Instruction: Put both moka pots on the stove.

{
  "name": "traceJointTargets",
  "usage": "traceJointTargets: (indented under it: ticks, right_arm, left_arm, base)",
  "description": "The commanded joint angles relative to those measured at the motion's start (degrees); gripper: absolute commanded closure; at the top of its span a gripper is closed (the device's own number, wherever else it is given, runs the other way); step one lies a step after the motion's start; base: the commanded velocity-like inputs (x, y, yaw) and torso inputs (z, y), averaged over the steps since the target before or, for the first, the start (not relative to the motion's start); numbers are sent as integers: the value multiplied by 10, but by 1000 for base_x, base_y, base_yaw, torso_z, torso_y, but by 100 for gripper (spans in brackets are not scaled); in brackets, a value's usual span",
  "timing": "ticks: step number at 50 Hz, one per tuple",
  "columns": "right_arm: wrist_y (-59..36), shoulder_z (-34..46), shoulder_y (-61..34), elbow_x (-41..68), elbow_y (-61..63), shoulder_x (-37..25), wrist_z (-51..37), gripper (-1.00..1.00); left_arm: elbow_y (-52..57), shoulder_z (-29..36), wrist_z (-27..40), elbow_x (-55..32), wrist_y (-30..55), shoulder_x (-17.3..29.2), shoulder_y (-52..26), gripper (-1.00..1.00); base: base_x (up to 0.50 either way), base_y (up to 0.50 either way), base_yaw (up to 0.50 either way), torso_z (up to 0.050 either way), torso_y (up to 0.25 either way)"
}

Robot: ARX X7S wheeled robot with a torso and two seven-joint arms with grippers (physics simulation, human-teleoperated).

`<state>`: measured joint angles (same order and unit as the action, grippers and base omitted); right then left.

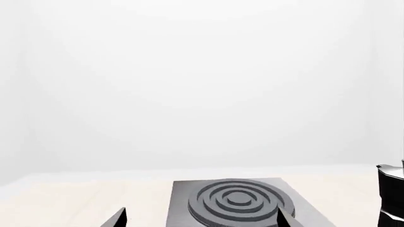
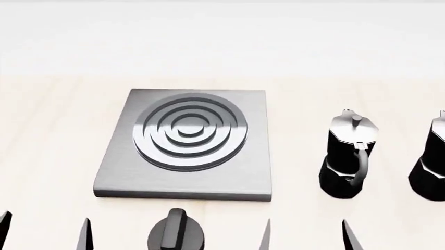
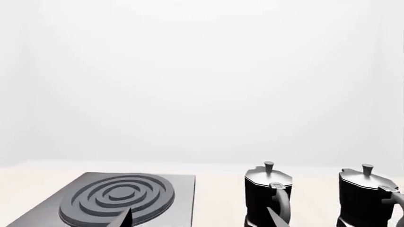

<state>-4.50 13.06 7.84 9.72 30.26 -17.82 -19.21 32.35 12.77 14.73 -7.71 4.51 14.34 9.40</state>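
The stove (image 2: 254,166) is a flat grey plate with a ring burner, lying on the pale wooden table with nothing on it. Two black moka pots with silvery lids stand upright to its right, one nearer the stove (image 2: 347,156) and one cut by the view's right edge (image 2: 432,166). My left gripper (image 2: 44,234) is open, low in front of the stove's left corner. My right gripper (image 2: 308,237) is open in front of the nearer pot. The right wrist view shows the stove (image 3: 180,198) and both pots (image 3: 265,198) (image 3: 363,198) beyond the right gripper (image 3: 199,220). Nothing is held.
A squat black round knob (image 2: 177,234) sits on the table just in front of the stove, between my two grippers. The left wrist view faces the stove (image 1: 183,203) past the left gripper (image 1: 200,220), with one pot (image 1: 391,194) at its edge. A white wall lies behind.
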Motion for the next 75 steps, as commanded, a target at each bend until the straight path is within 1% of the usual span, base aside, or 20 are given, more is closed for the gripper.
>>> traceJointTargets:
  ticks: [1, 7, 10, 12, 13, 15, 19, 26, 28, 32, 34, 38, 39, 43, 49, 53, 65, 70, 75]
  right_arm:
    - [-5, 1, -5, -1, -5, -1, -5, -100]
    - [-22, 8, -10, -11, -4, 0, -12, -100]
    - [-41, 14, -20, -26, 2, 4, -25, -100]
    - [-59, 16, -27, -4, 6, 5, -14, -100]
    - [-67, 22, -35, -28, 6, 7, -27, -100]
    - [-75, 27, -38, -20, 18, 6, -19, -100]
    - [-119, 12, -51, 13, 41, 10, -23, -100]
    - [-249, -23, -128, 77, 94, 1, -31, -100]
    - [-267, -34, -144, 89, 102, -3, -32, -100]
    - [-268, -31, -164, 74, 85, -13, -31, -100]
    - [-292, -47, -183, 98, 84, -12, -29, -100]
    - [-320, -56, -210, 112, 72, -20, -23, -100]
    - [-330, -50, -223, 100, 65, -30, -26, -100]
    - [-379, -93, -249, 164, 47, -27, -10, -100]
    - [-389, -94, -281, 157, 11, -48, 0, -100]
    - [-406, -114, -290, 186, -3, -52, 15, -100]
    - [-423, -77, -319, 164, -74, -72, 31, -100]
    - [-452, -87, -354, 187, -120, -80, 53, -100]
    - [-475, -81, -390, 193, -160, -94, 74, -100]
  left_arm:
    - [1, 4, 6, -6, 0, 5, -1, -100]
    - [-3, 5, 8, -11, -3, 7, -2, -100]
    - [-4, 3, 8, -15, -3, 9, -3, -100]
    - [-6, 2, 9, -17, -5, 10, -3, -100]
    - [-7, 2, 9, -18, -7, 10, -2, -100]
    - [-8, 2, 8, -21, -10, 11, -2, -100]
    - [-17, 5, 7, -25, -14, 10, -4, -100]
    - [-12, 8, 8, -32, -11, 13, -3, -100]
    - [-14, 9, 8, -33, -11, 14, -4, -100]
    - [-11, 8, 10, -34, -10, 16, -4, -100]
    - [-9, 8, 13, -31, -10, 18, -4, -100]
    - [-6, 11, 16, -28, -7, 19, -4, -100]
    - [-6, 11, 16, -27, -7, 20, -5, -100]
    - [-7, 12, 18, -27, -7, 22, -5, -100]
    - [-5, 11, 21, -28, -7, 24, -5, -100]
    - [-5, 10, 23, -31, -6, 25, -7, -100]
    - [-6, 10, 28, -31, -10, 28, -7, -100]
    - [-10, 9, 29, -37, -14, 28, -7, -100]
    - [-8, 9, 30, -40, -13, 30, -7, -100]
  base:
    - [0, 0, 0, 0, 0]
    - [0, 0, 0, 0, 0]
    - [0, 0, 0, 0, 0]
    - [0, 0, 0, 0, 0]
    - [0, 0, 0, 0, 0]
    - [0, 0, 0, 0, 0]
    - [0, 0, 0, 0, 0]
    - [0, 0, 0, 0, 0]
    - [0, 0, 0, 0, 0]
    - [0, 0, 0, 0, 0]
    - [0, 0, 0, 0, 0]
    - [0, 0, 0, 0, 0]
    - [0, 0, 0, 0, 0]
    - [0, 0, 0, 0, 0]
    - [0, 0, 0, 0, 0]
    - [0, 0, 0, 0, 0]
    - [0, 0, 0, 0, 0]
    - [0, 0, 0, 0, 0]
    - [0, 0, 0, 0, 0]
